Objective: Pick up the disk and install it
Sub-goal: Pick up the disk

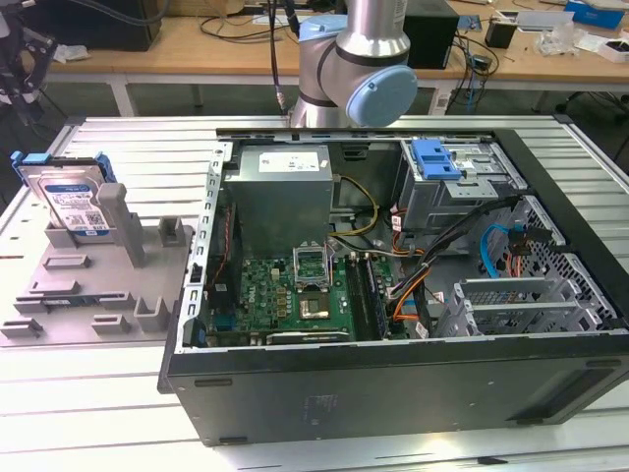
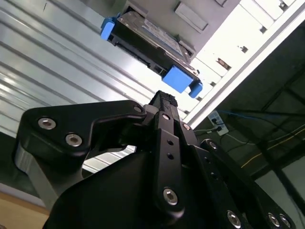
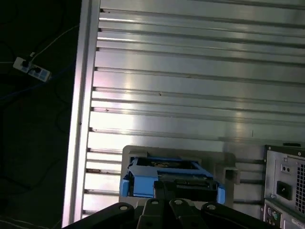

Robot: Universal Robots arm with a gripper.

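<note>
The disk (image 1: 74, 202) stands tilted on edge in a grey holder (image 1: 93, 290) at the exterior view's left. It is silver with a white-and-blue label and a bright blue carrier. In the second wrist view the disk (image 2: 147, 45) lies beyond the black gripper (image 2: 164, 98), whose fingers lie together with nothing between them. A clear gap separates the tips from the disk. In the first wrist view the disk's blue carrier (image 3: 143, 181) sits just past the gripper (image 3: 167, 185).
An open computer case (image 1: 393, 393) lies on the ribbed aluminium table (image 1: 118, 413), right of the holder. Inside are a motherboard (image 1: 295, 290), cables and a drive cage with a blue latch (image 1: 437, 157). The arm's base (image 1: 354, 69) stands behind the case.
</note>
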